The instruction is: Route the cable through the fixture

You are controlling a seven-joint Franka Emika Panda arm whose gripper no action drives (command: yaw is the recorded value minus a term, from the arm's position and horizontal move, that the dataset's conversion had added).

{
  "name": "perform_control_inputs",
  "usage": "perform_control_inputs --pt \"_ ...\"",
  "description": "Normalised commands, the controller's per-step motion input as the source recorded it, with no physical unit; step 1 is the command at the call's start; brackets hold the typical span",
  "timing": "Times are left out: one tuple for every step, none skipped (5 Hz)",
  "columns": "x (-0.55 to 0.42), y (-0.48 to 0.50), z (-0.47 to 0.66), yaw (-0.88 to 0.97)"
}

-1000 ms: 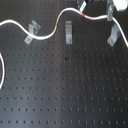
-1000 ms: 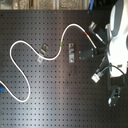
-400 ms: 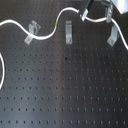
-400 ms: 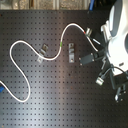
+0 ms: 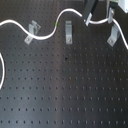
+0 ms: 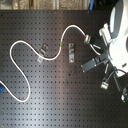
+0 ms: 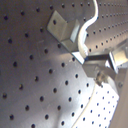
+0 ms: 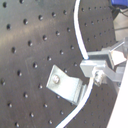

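The white cable (image 5: 47, 34) snakes in waves across the black perforated board and carries a small green band (image 5: 59, 23). My gripper (image 5: 88, 21) is shut on the cable near its end, at the back of the board in the first exterior view. Three small metal bracket fixtures stand in a row: a left one (image 5: 32, 31), a middle one (image 5: 68, 33) and a right one (image 5: 115, 36). The gripper hovers just behind the right bracket. In both wrist views the metal fingers (image 7: 100, 61) (image 8: 100, 62) pinch the cable (image 8: 78, 35) close beside one bracket (image 8: 65, 85).
The white arm (image 6: 117, 42) fills the second exterior view's right. A blue object (image 6: 3, 91) sits at the cable's far end by the second exterior view's left edge. The cable's big loop (image 6: 15, 55) lies over that side of the board.
The gripper has turned slightly in place, holding the cable end. The rest of the cable has barely shifted.
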Motion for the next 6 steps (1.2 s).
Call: perform_control_inputs --pt "-0.184 0.353 0.2 -0.43" --pt "-0.19 0.294 0.15 -0.3" --pt "-0.03 0.039 0.05 -0.17" --pt "-0.036 -0.061 0.0 -0.11" --pt "0.046 -0.156 0.0 -0.11" --pt "0.016 -0.017 0.0 -0.11"
